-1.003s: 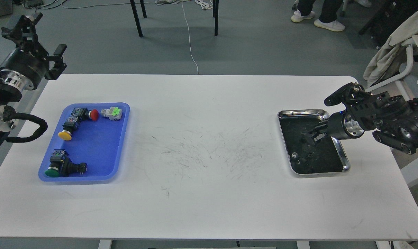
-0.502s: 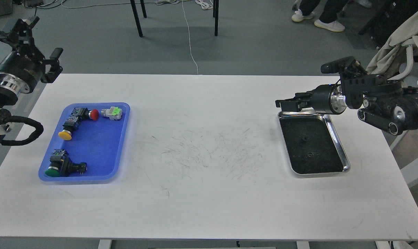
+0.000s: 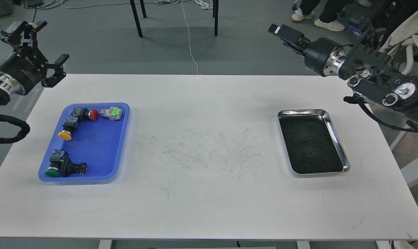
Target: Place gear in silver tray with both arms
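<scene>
Plainly, from the head view, the silver tray (image 3: 337, 138) lies flat on the right part of the white table (image 3: 202, 193), a shiny metal rectangle with rounded corners, a raised polished rim and a dark, scuffed floor. Its long axis runs from the far edge toward the near edge, slanting slightly rightward as it nears the viewer. Two small specks sit on its floor (too small to identify). The right gripper (image 3: 285, 34) hangs above the floor beyond the table's far edge, pointing up-left, well apart from the tray; seen from the side, so I cannot tell whether its fingers are parted. The left gripper (image 3: 39, 43) is raised past the far-left corner, its black fingers spread wide, gripping nothing. A blue plastic tray (image 3: 101, 173), glossy and rounded, holds push-button switches (image 3: 74, 121) with red, yellow and green caps.
</scene>
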